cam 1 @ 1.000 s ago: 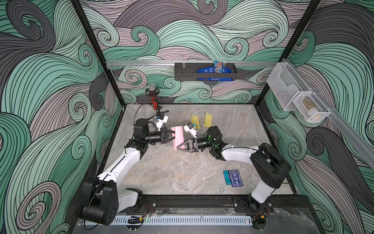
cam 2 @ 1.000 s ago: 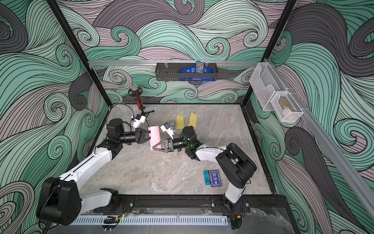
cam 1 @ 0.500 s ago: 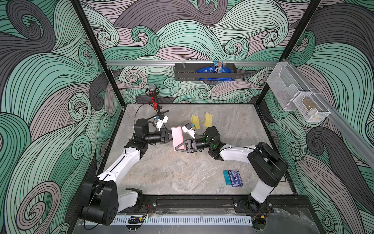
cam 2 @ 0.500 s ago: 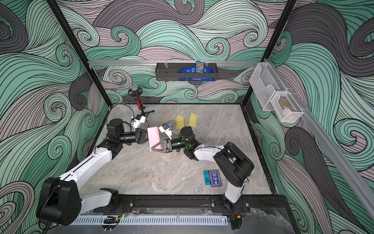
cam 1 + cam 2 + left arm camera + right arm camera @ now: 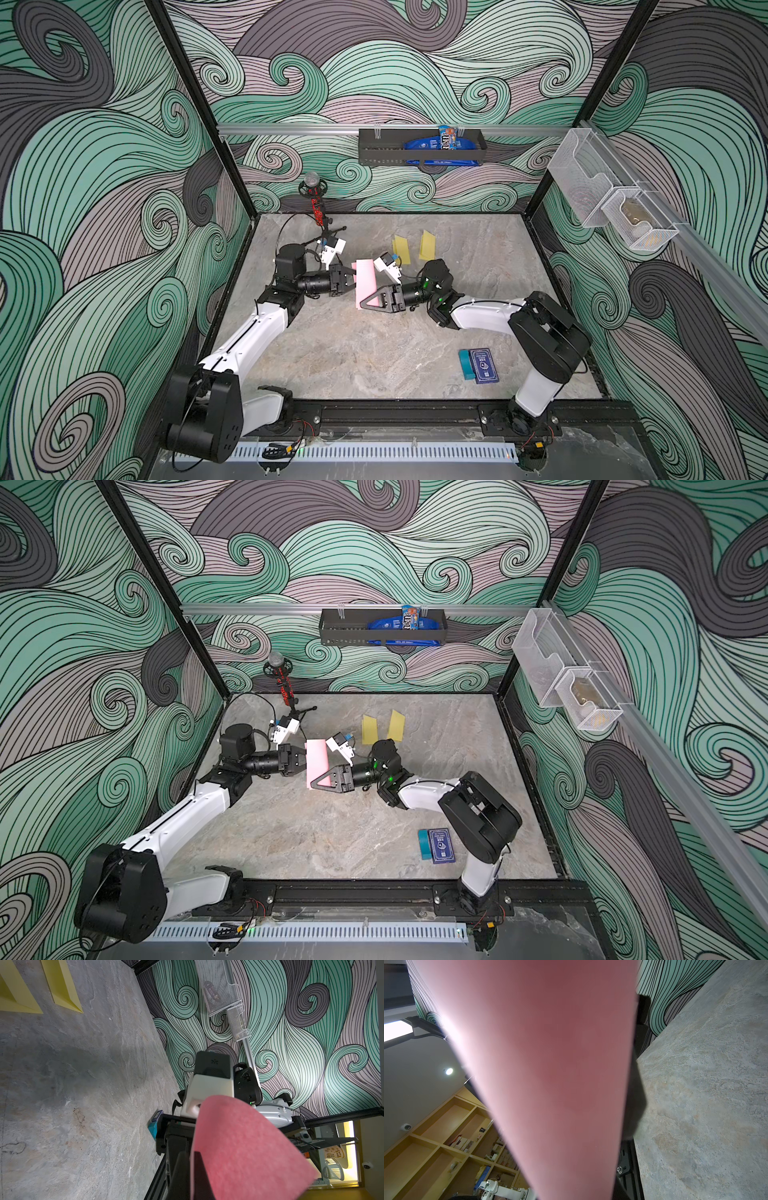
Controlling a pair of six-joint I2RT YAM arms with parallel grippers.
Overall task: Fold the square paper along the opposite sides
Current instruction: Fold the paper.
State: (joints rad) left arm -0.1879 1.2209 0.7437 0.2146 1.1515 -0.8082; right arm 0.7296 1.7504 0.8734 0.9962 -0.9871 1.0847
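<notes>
My left tool [image 5: 353, 277] pinches the pink paper [image 5: 366, 272] by one edge; right tool [image 5: 368, 302] sits opposite, can't tell if it's gripping.

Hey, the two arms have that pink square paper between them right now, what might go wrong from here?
1. The pink square paper is pinched at one edge by the shut left gripper and bows in the left wrist view; it could crease off-line.
2. The right gripper overlaps the near corner, but its hold is unclear; a skewed pull might slip or tear the sheet.
3. Two yellow folded papers lie just behind; a wide swing could knock them.
</notes>
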